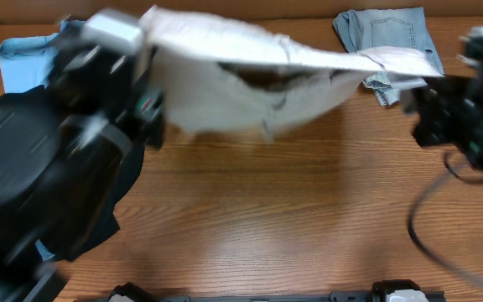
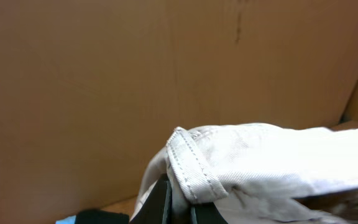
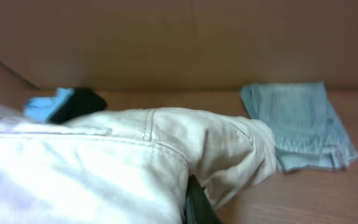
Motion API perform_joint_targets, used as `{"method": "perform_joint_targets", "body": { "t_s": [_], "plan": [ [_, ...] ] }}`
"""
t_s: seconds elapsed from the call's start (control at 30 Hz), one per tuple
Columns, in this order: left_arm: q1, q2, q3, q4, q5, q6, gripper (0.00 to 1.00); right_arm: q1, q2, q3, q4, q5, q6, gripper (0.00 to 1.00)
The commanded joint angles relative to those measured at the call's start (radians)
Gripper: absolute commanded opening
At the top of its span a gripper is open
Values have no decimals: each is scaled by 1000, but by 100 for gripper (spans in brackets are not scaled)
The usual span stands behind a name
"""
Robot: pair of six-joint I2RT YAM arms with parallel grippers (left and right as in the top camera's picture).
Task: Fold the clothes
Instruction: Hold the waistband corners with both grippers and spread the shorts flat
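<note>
ROBOT ARMS LIFT SHORTS: Two arms hold the khaki shorts [image 1: 250, 80] stretched in the air above the wooden counter [image 1: 267, 218], the cloth sagging in the middle. The left hand [image 2: 180, 206] is pinched tight on a seamed edge at the left end of the shorts. The right hand [image 3: 194, 202] takes the other end. Cloth covers most of it in its wrist view and only one dark finger shows, so its grip seems closed rather than plainly seen. Folded denim shorts [image 1: 388, 33] lie at the counter's far right corner, just behind the raised khaki cloth. A blue shirt [image 1: 22, 59] lies at the far left, with black trousers [image 3: 79, 102] touching it. Blur smears both arms in the overhead view. A brown cardboard wall [image 2: 73, 93] stands behind the counter.
</note>
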Motion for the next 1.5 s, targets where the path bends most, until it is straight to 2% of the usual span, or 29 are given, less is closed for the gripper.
{"method": "perform_joint_targets", "body": {
  "t_s": [0.0,0.27,0.37,0.6,0.93,1.17,1.37,1.4,1.43,1.47],
  "plan": [
    [15,-135,34,-16,-82,6,4,-24,-26,130,-75,64,-3,4],
    [15,-248,33,-180,-85,-40,4,-24,-107,350,-276,65,5,4],
    [15,-240,24,-247,-151,-91,4,-24,-107,364,-307,64,5,4],
    [15,-150,-43,-356,-302,-175,4,-23,-43,223,-260,31,5,4],
    [16,147,-115,-401,-315,-204,4,-23,229,-74,-114,3,4,4],
    [88,452,-120,-288,-307,-226,4,-23,484,-197,160,2,4,4],
    [163,687,-120,23,-304,-218,6,-20,673,-198,416,-53,3,6],
    [179,729,-120,101,-282,-217,26,-20,700,-198,472,-85,-12,8],
    [188,758,-120,153,-255,-216,62,-20,716,-198,509,-107,-29,15],
    [198,779,-119,198,-220,-203,96,-20,727,-198,544,-119,-30,29]
  ]
}}
